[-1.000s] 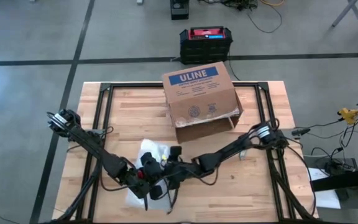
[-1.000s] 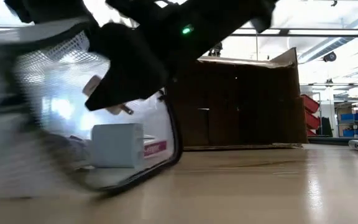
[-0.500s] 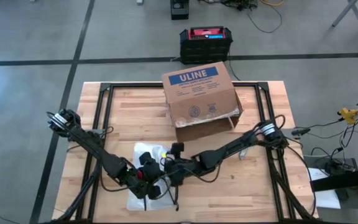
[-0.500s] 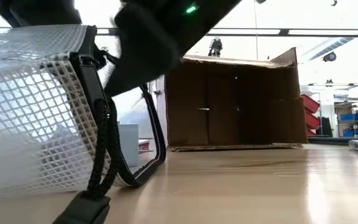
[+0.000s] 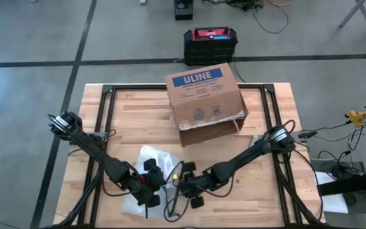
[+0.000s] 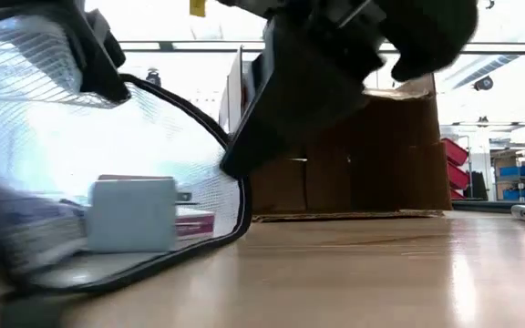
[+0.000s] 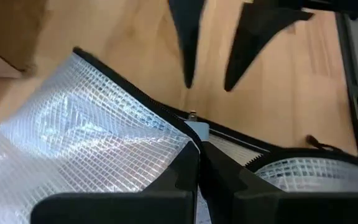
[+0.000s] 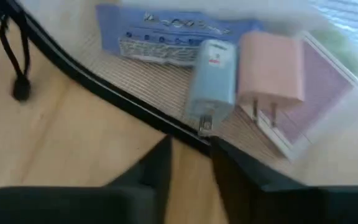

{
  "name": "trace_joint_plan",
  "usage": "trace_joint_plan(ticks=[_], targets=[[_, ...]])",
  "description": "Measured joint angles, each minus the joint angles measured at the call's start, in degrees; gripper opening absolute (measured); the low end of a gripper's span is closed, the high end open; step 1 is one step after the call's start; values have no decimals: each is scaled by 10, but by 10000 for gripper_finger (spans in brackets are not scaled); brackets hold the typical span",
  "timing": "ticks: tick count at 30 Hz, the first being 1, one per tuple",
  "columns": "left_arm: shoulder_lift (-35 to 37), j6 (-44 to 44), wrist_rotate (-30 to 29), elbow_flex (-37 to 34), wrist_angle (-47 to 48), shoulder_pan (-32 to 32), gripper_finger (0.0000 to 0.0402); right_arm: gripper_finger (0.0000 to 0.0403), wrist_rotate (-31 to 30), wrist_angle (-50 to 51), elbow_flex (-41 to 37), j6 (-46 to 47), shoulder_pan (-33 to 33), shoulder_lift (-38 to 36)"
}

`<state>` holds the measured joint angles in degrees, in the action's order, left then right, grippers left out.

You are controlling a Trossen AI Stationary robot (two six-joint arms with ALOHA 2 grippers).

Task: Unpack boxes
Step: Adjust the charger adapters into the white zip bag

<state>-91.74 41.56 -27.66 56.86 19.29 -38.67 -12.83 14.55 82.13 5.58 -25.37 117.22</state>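
Note:
The brown cardboard box (image 5: 205, 102) with the blue ULINE label lies on its side at the table's far middle, its open side (image 6: 354, 155) facing the near edge. A clear mesh pouch (image 5: 146, 173) with a black zip rim (image 6: 231, 196) lies near the front edge, its lower side on the table. Inside it are a pink plug (image 8: 271, 71), a pale blue adapter (image 8: 213, 78) and a blue card (image 8: 166, 34). My left gripper (image 7: 197, 169) is shut on the pouch's rim. My right gripper (image 8: 190, 152) stands open beside it, fingertips (image 7: 188, 78) close to the zip rim. My left gripper pinches the pouch's zip rim (image 7: 194, 134) between its two fingers, slanting down from the table's left, close to the pale blue adapter's metal prong. The rim is raised while the pouch's lower side stays on the table. My right gripper: whether its fingertips touch the zip rim (image 8: 185, 130) I cannot tell.
A black-and-red case (image 5: 210, 43) stands on the floor beyond the table's far edge. A black pull cord (image 8: 18, 87) trails from the pouch over the wood near the front edge. Bare wood lies between pouch and box and at the table's right.
My right gripper has drawn back from over the pouch toward the table's near edge and a little to the right, tipping further down. The pouch has swung in my left gripper's hold, so that its zip rim now arches up toward the box.

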Motion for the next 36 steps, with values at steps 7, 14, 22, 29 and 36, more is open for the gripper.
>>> trace_joint_plan(ticks=[7,14,22,29,36], targets=[[-7,-67,4,0,3,-12,0,14,36,-142,9,-58,14,83],[-13,-82,35,0,21,-14,0,3,-57,-163,35,-77,44,85],[-13,-109,47,0,29,-22,0,1,-37,-53,35,-78,20,46],[-13,-104,47,0,14,-22,0,0,-28,-49,35,-52,9,57],[-25,-95,47,0,-4,-22,0,0,-26,-173,34,-57,15,97]])
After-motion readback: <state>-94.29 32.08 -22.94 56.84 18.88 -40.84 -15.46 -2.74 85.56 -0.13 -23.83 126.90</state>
